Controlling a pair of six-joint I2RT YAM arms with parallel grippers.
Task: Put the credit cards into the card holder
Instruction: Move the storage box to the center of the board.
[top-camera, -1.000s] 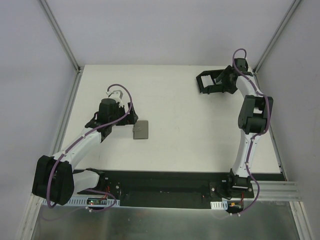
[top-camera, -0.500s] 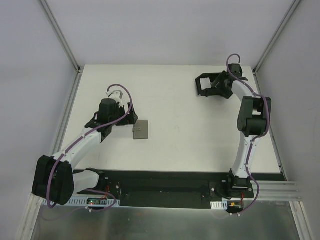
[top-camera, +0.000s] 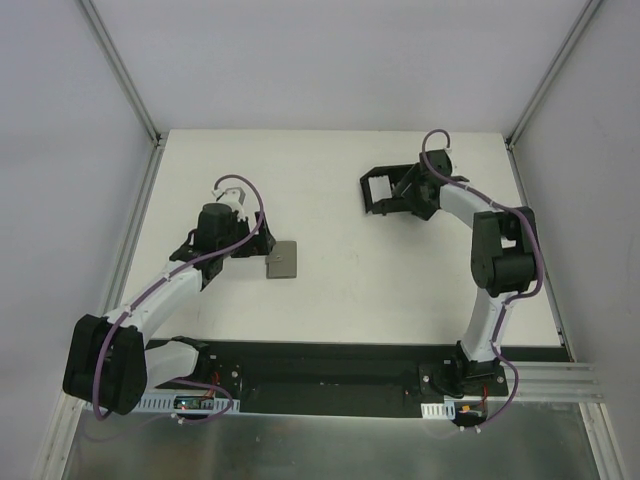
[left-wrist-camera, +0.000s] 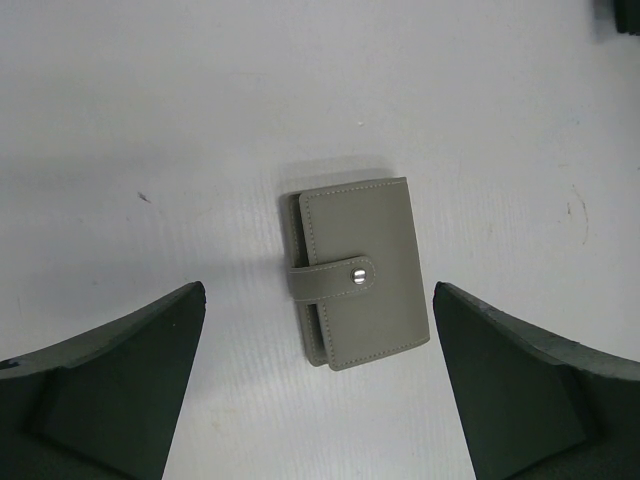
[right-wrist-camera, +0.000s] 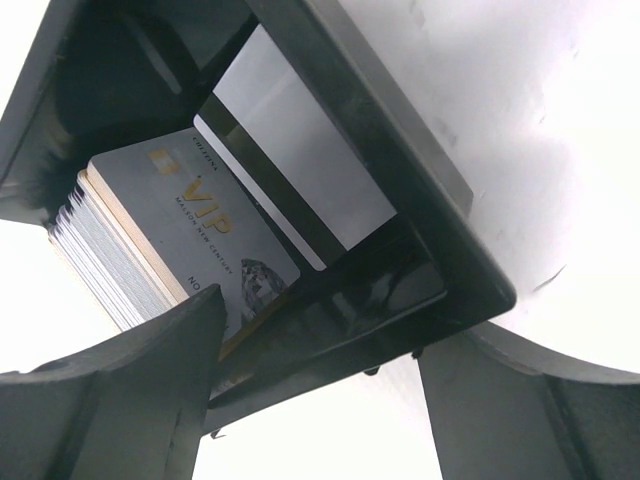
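The grey card holder (top-camera: 283, 260) lies shut on the white table, its tab snapped. In the left wrist view it (left-wrist-camera: 360, 272) sits between and just beyond my open left gripper (left-wrist-camera: 320, 292), which hovers over it (top-camera: 258, 238). My right gripper (top-camera: 402, 190) is open at the end of the black divided tray (top-camera: 375, 192). In the right wrist view its fingers straddle the tray wall (right-wrist-camera: 400, 130), one inside and one outside. A stack of credit cards (right-wrist-camera: 190, 220) stands in the tray, a pale "VIP" card in front. A silver card (right-wrist-camera: 300, 150) with a dark stripe leans behind.
The white table (top-camera: 340, 300) is walled by pale panels with metal rails at left, right and back. A black strip (top-camera: 320, 365) with the arm bases runs along the near edge.
My right gripper has moved left and nearer with the black tray, which has travelled from the back right corner toward the table's middle. The left arm and the card holder have barely moved.
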